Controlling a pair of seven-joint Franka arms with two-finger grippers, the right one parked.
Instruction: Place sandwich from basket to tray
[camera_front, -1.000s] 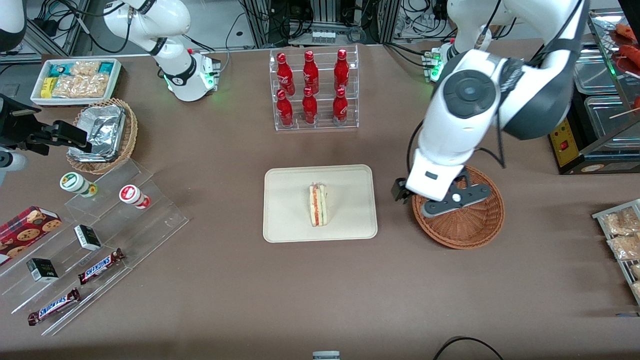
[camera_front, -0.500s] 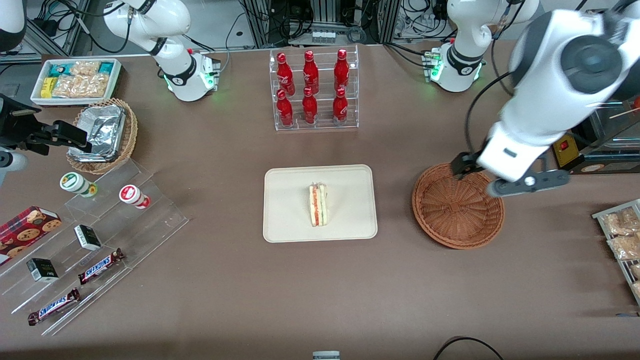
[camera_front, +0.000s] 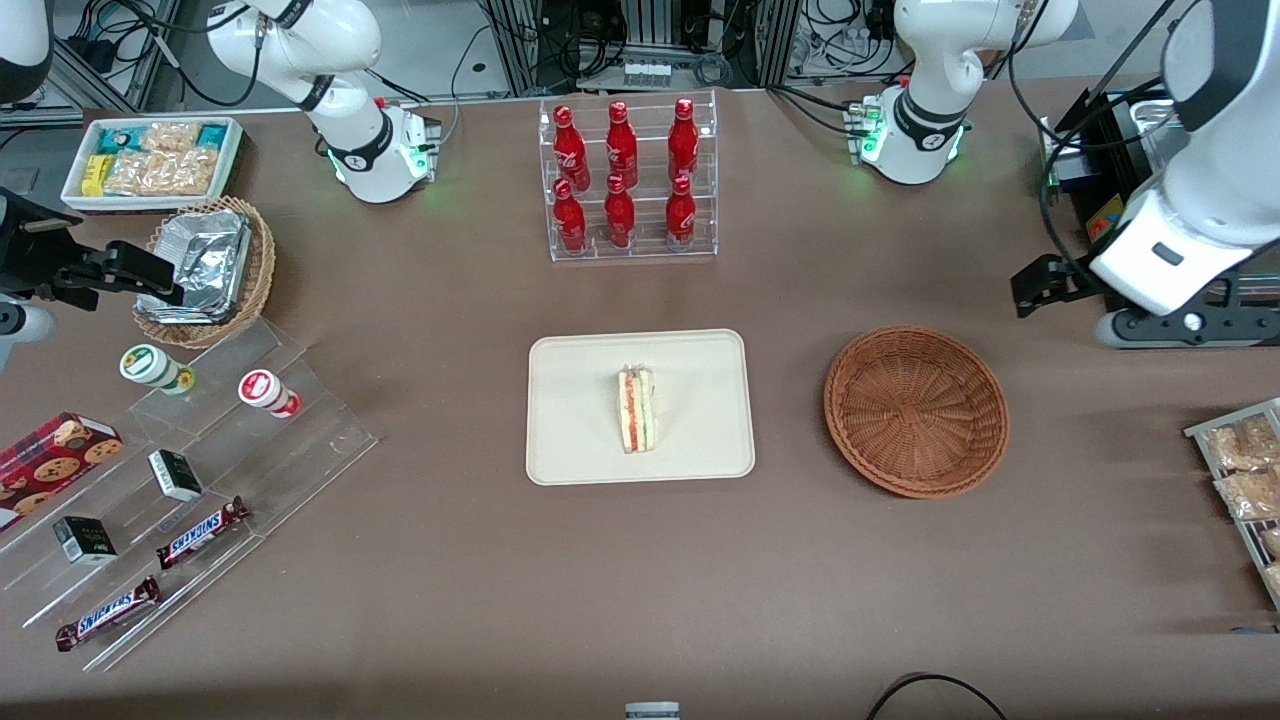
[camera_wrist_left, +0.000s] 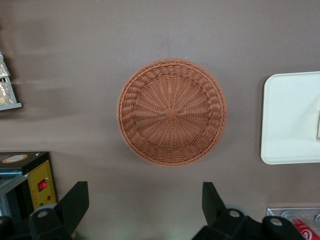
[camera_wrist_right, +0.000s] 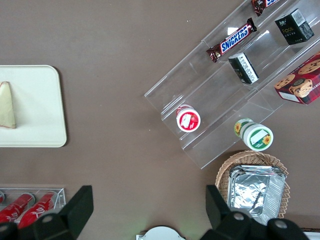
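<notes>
Sandwich lying on the tray, near its middle, cut edge up: pale bread, red-orange and green filling stripes. Well apart from the gripper, with the basket between the two. Tray flat, cream, rectangular with rounded corners and a low rim, set on the brown table. Basket round, shallow, reddish-brown woven wicker, spokes radiating from its centre, nothing in it; just beside the tray, toward the working arm's end of the table.

Gripper raised high above the table, past the basket toward the working arm's end, nowhere near the sandwich. Fingers spread wide apart, dark and wedge-shaped, nothing between them. Pointed straight down in the wrist view, the basket seen whole below and ahead of the fingertips, an edge of the tray off to one side. Nothing lying between gripper and basket. White forearm angled down from high up, black wrist bracket below it.

Farther from the front camera than the tray, a clear acrylic rack of red bottles in two rows. Near the gripper, a black appliance with a yellow panel and red switch, and a tray of snack packets. Far from the gripper, toward the parked arm's end: stepped clear shelves with chocolate bars, small boxes and two cups, a tan wicker basket of foil containers, a white box of snacks.
</notes>
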